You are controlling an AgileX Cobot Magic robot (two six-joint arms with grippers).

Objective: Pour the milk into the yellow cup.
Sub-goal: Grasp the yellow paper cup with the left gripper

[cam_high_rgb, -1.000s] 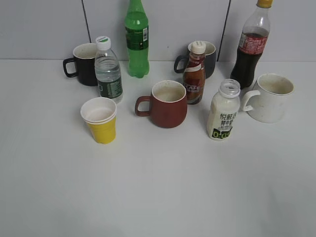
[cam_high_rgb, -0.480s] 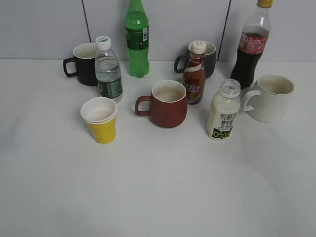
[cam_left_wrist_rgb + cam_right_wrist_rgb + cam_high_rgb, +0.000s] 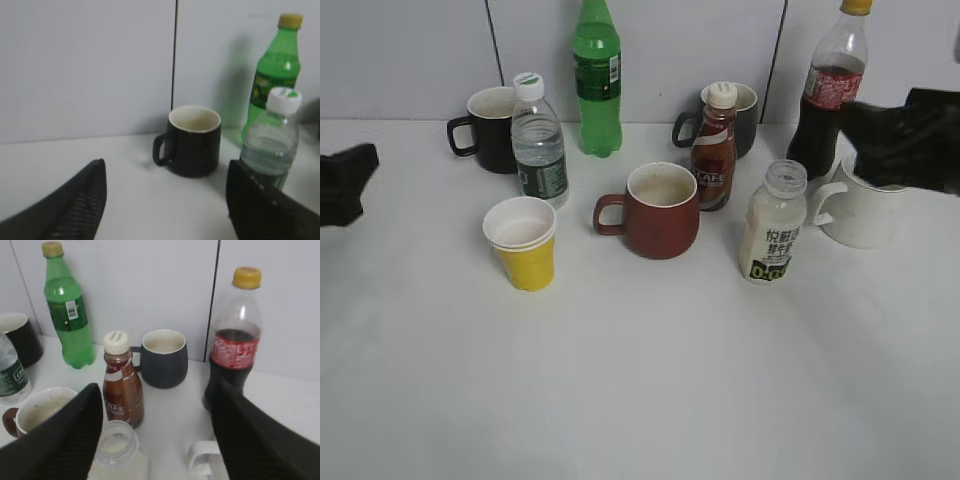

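Both our arms have come into view at the edges since the earlier frames; nothing on the desk (image 3: 640, 400) has shifted. The milk (image 3: 772, 224) stands upright and uncapped beside the white mug (image 3: 868, 200), right of the red mug (image 3: 660, 212), ready to be lifted. Our right gripper (image 3: 905, 135) hovers above and to the right of it, jaws spread wide to straddle it. The yellow cup (image 3: 524, 243) waits upright, well apart to the left, near our left gripper (image 3: 345, 180), jaws also spread.

black ribbed gripper fingers (image 3: 55, 440)
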